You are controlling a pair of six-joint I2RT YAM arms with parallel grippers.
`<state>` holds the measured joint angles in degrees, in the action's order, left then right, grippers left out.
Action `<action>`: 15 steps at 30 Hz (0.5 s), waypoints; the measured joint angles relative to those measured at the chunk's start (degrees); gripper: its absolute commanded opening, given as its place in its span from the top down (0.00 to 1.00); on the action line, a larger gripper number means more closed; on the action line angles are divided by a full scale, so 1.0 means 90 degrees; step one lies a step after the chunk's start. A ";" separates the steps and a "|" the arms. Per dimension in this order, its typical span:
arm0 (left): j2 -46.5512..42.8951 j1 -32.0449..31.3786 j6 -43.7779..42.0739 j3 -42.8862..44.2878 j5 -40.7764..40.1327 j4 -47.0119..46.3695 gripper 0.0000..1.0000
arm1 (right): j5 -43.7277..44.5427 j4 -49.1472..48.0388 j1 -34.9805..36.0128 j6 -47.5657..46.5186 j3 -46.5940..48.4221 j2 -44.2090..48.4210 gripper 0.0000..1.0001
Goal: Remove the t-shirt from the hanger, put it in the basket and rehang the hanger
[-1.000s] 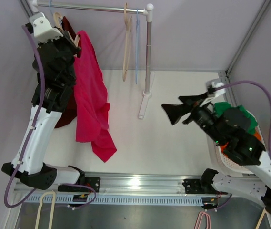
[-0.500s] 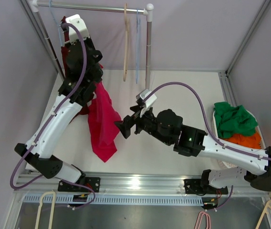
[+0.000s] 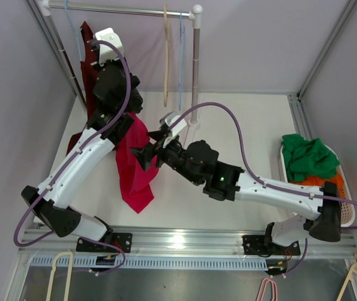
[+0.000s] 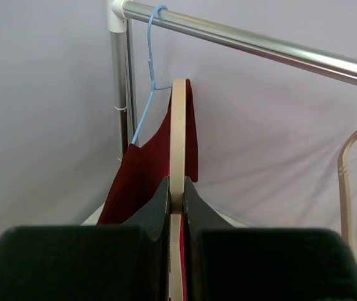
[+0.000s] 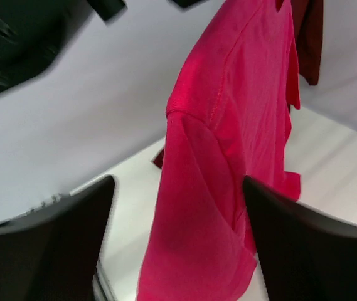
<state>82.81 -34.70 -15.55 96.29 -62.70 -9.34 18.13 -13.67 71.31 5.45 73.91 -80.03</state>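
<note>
Left gripper [image 4: 177, 188] is clamped tight on the wooden hanger [image 4: 177, 125], held high so the pink t-shirt [image 3: 134, 169] drapes free below. Right gripper [image 5: 178, 182] is spread wide just beside the t-shirt; we judge it is there to pinch and pull it off. We count one held hanger, three more on the rail [image 3: 122, 9] and two hanging garments, the other a dark shirt [image 3: 87, 56].
</note>
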 measured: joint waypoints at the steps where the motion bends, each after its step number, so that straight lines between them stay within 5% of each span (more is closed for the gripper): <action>1: -0.0002 -0.0022 0.0000 0.0000 -0.0005 -0.0007 0.99 | 0.0002 -0.0012 0.0002 -0.0039 0.0063 -0.0146 0.51; 3: -0.0036 -0.0070 -0.0002 -0.0010 -0.0010 -0.0049 0.99 | 0.0051 -0.0039 0.0010 -0.0056 0.0158 -0.0381 0.65; 4: -0.0068 -0.0090 -0.0002 -0.0029 -0.0012 -0.0068 0.99 | 0.0075 -0.0039 0.0012 -0.0044 0.0192 -0.0478 0.88; 5: -0.0102 -0.0102 -0.0007 -0.0051 -0.0010 -0.0078 0.99 | 0.0100 -0.0034 0.0012 -0.0068 0.0206 -0.0534 0.99; 15: -0.0024 -0.0073 -0.0578 -0.0029 0.0015 -0.0750 0.99 | 0.0617 0.0197 0.0328 -0.0012 0.0231 -0.0289 1.00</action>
<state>82.59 -35.35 -20.75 96.03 -62.57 -16.10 23.68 -11.90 74.26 5.34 75.99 -82.63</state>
